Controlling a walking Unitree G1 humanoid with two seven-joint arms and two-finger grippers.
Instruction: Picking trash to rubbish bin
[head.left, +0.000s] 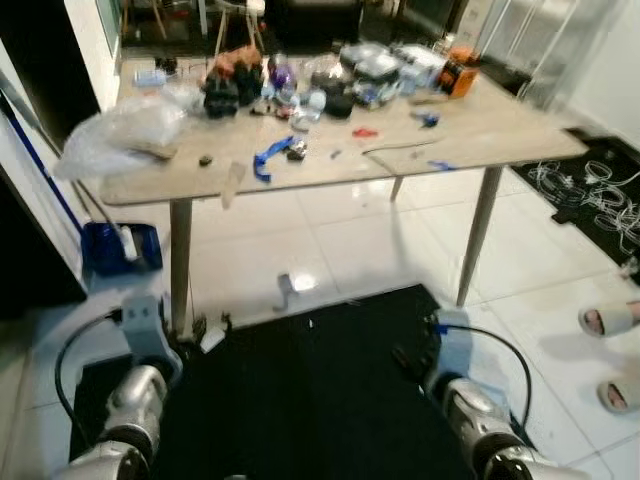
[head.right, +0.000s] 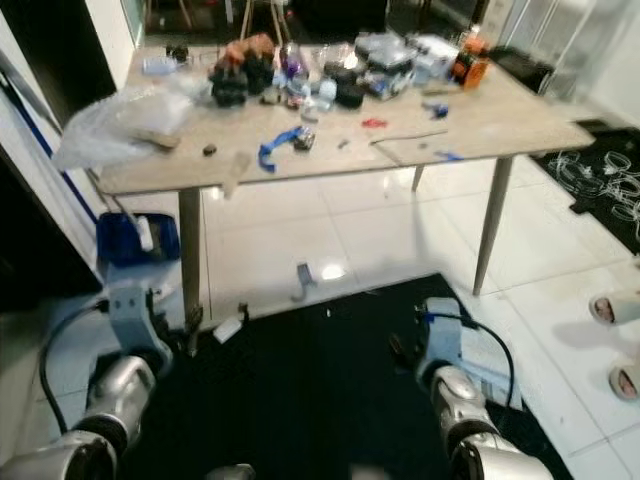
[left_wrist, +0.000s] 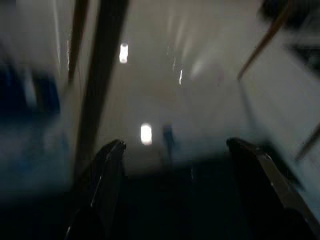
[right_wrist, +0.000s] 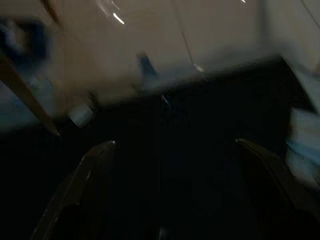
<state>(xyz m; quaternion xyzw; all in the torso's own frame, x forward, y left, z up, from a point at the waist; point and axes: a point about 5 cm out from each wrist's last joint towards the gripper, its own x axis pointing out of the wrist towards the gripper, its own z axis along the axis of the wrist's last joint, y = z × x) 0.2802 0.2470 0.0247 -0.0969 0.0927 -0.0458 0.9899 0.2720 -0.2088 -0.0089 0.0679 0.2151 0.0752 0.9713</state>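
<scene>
Black mat (head.left: 310, 390) lies below cluttered table's (head.left: 500, 130) near edge.

One counter (head.left: 520, 135), three legs showing. One black mat (head.left: 320, 390) near me. Two slippered feet (head.left: 615, 355) far right. One blue bin (head.left: 120, 248) left. My two claws: left (left_wrist: 175, 190), right (right_wrist: 172, 190).

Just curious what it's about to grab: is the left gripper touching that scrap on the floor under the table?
Apart. In the left wrist view, the open left gripper has the scrap lying ahead, with bare floor between.
</scene>
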